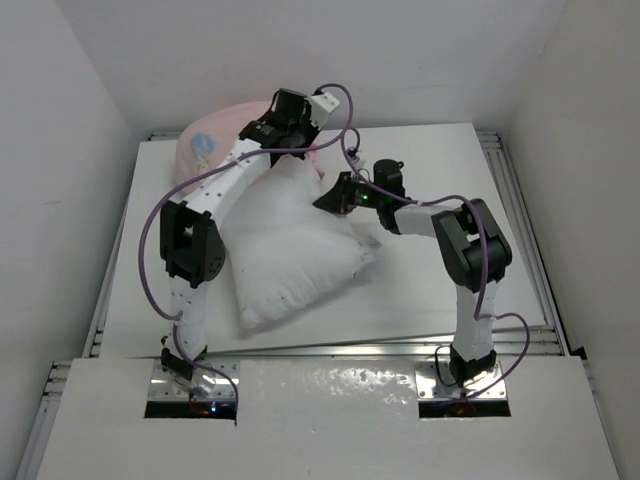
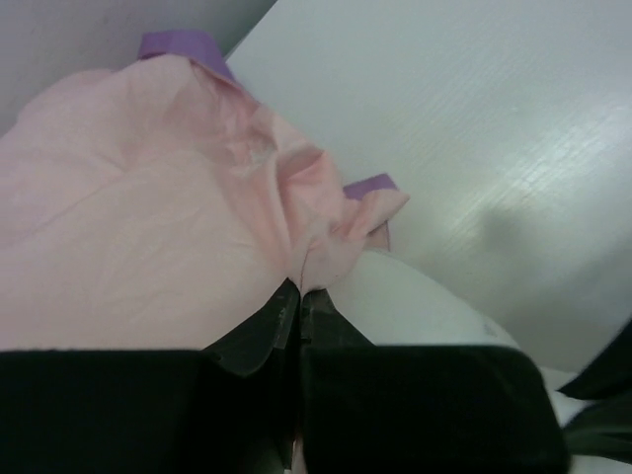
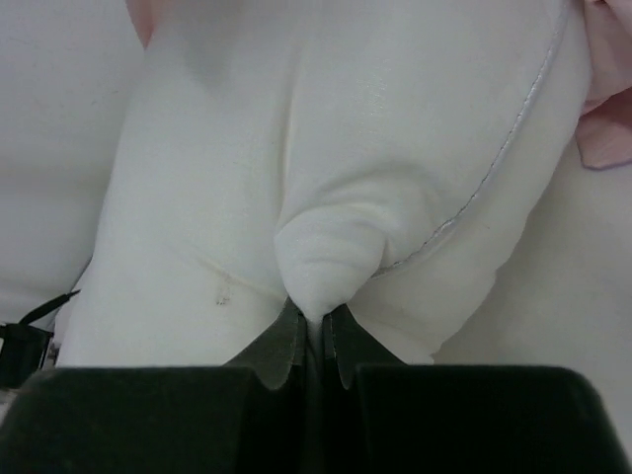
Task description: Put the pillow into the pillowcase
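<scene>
Wrist views alone show the grips, left gripper (image 2: 301, 301) clamps pink pillowcase (image 2: 128, 227) edge, right gripper (image 3: 314, 326) pinches plump white pillow (image 3: 326, 138) fold

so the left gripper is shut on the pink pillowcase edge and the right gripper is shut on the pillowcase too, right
Not quite. The left gripper is shut on the pink pillowcase edge, but the right gripper is shut on a pinched fold of the white pillow, not the pillowcase. The right wrist view shows this.

Lab: white-walled robot table (image 1: 400, 290)
</scene>
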Robot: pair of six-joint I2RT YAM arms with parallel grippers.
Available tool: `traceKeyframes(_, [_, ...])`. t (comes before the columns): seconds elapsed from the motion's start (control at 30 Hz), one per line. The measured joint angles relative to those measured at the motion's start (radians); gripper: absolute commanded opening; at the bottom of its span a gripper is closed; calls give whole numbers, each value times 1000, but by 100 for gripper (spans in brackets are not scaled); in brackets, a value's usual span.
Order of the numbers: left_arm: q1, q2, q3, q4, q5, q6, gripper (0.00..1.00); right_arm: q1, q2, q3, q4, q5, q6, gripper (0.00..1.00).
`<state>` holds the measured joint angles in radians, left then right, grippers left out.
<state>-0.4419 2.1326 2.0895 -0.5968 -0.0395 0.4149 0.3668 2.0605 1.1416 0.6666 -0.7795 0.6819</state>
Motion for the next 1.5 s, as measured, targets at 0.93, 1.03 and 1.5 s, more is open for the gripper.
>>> traceKeyframes(0.93, [-16, -235, -184, -211, 531, 109, 0, 238, 50, 18, 406, 1106, 156, 0])
traceKeyframes(1.03, [-7, -256, -270, -154, 540, 122, 11, 238, 46, 9, 356, 1126, 148, 27])
traceKeyframes(1.5, [149, -354, -401, -138, 479, -28, 100, 184, -449, -143, -294, 652, -278, 29])
